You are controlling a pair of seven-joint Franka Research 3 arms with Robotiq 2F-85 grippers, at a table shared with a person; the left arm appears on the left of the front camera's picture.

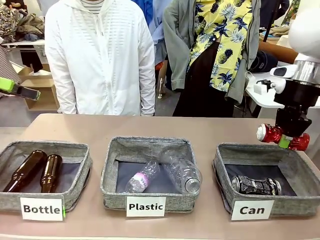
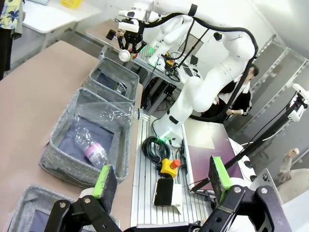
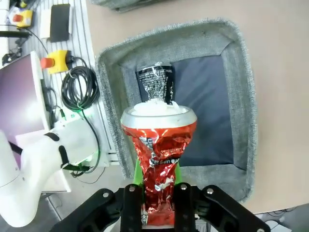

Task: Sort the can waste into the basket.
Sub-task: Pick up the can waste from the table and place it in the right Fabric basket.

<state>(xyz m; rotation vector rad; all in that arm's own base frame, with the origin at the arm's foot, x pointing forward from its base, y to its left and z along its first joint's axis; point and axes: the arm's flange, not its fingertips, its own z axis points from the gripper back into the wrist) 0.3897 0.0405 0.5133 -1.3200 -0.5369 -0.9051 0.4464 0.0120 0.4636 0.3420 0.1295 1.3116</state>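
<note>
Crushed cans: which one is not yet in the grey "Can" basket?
The red crushed can, clamped in the right gripper above the grey basket; the silver, black-printed can already lies inside.

A light brown table (image 1: pixel 150 127) carries three grey fabric bins in a row: Bottle bin (image 1: pixel 75 150), Plastic bin (image 1: pixel 150 145), Can basket (image 1: pixel 300 160).

The red can (image 1: pixel 280 136), crushed at the waist with silver ends, is held lying sideways in the air above the far right corner of the grey "Can" basket (image 1: pixel 222 172). The silver can with black print (image 1: pixel 256 185), also crushed, is seen lying on its side on the basket's dark lining.
</note>
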